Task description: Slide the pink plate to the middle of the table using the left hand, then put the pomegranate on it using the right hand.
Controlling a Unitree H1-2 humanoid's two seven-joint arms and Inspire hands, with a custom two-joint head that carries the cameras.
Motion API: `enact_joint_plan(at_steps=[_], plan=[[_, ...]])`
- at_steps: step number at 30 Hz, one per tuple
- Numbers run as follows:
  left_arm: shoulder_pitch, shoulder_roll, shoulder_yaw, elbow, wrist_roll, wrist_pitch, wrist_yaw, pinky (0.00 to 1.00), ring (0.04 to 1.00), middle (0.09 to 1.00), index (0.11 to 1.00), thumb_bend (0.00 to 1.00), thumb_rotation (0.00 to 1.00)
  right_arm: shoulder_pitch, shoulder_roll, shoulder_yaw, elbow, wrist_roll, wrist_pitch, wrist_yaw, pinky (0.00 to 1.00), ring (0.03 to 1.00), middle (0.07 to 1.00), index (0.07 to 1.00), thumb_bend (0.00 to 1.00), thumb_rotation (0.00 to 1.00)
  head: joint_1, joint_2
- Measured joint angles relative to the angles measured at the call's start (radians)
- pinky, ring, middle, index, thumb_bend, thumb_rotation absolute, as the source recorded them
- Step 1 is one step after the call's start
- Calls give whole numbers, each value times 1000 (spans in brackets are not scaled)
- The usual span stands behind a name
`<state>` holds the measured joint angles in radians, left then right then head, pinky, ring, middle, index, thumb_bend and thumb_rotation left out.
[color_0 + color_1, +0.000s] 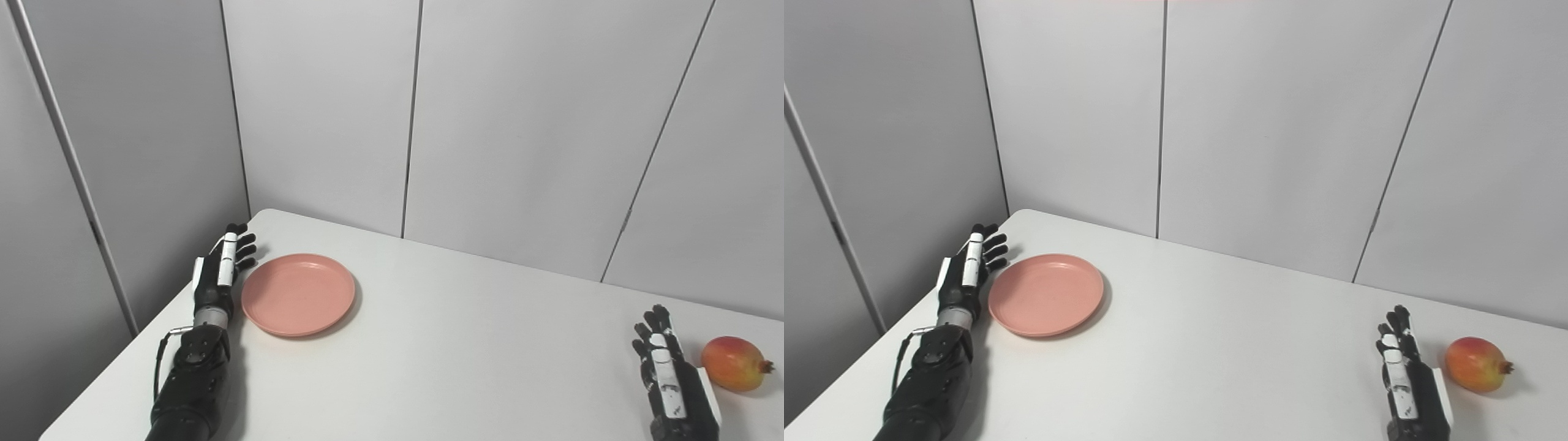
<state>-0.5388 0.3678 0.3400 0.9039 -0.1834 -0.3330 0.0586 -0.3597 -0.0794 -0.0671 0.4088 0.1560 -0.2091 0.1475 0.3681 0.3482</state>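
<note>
Pink plate [298,294] sitting far left, pomegranate [734,363] way over on the right.

The plate's round, shallow and salmon-pink, lying flat and right side up near the table's back-left corner with nothing sitting on it. The pomegranate's resting on its side close to the right edge, glowing red-orange and fading to yellow in spots, its little dark crown pointing right. The two are sitting well apart, with bare white tabletop stretching between them.

Bright, even light (soft shadows fall rightward), sharp focus, no glare.
</note>
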Motion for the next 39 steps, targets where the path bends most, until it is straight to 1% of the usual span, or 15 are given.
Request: enact_joint_plan(at_steps=[5, 7, 9, 12, 17, 21, 28, 33, 39], plan=[[-42, 1, -15, 86, 0, -46, -25, 832, 833, 830, 818, 595, 1000, 1, 0, 0, -1, -2, 0, -1, 1000, 982, 997, 1000, 478, 848, -3, 3], [-50, 1, -25, 101, 0, -55, -35, 817, 823, 820, 807, 588, 1000, 1, 1, 0, -3, -1, 0, -1, 1000, 984, 1000, 1000, 475, 843, -3, 3], [-60, 2, -31, 121, 0, -79, -46, 815, 820, 819, 807, 587, 1000, 2, 0, 0, -4, -1, 0, -1, 1000, 983, 999, 1000, 477, 843, -3, 3], [-67, 2, -30, 135, -16, -87, -75, 799, 812, 812, 797, 598, 1000, 2, 0, 0, -4, -1, 0, -1, 1000, 984, 1000, 1000, 479, 844, -3, 3], [-71, 1, -36, 140, -33, -87, -86, 794, 830, 833, 819, 620, 1000, 2, 0, 0, -3, -1, 0, -1, 1000, 985, 999, 1000, 474, 859, -2, 3], [-71, -2, -44, 137, -35, -80, -108, 817, 846, 854, 843, 614, 1000, 2, 0, 0, -3, -2, 0, -2, 1000, 985, 1000, 1000, 482, 854, -2, 5], [-71, -15, -58, 123, -50, -71, -128, 840, 836, 840, 836, 617, 1000, 2, 0, 0, -2, -1, 0, -2, 1000, 985, 1000, 1000, 479, 842, -5, 5], [-70, -33, -83, 102, -48, -56, -130, 830, 845, 846, 840, 623, 1000, 2, 0, 0, -2, -2, 0, -3, 1000, 980, 996, 1000, 484, 852, -6, 8], [-67, -56, -107, 72, -48, -35, -150, 810, 839, 840, 831, 605, 1000, 2, 0, 0, -3, -4, 0, -3, 1000, 976, 995, 1000, 484, 858, -8, 9]])
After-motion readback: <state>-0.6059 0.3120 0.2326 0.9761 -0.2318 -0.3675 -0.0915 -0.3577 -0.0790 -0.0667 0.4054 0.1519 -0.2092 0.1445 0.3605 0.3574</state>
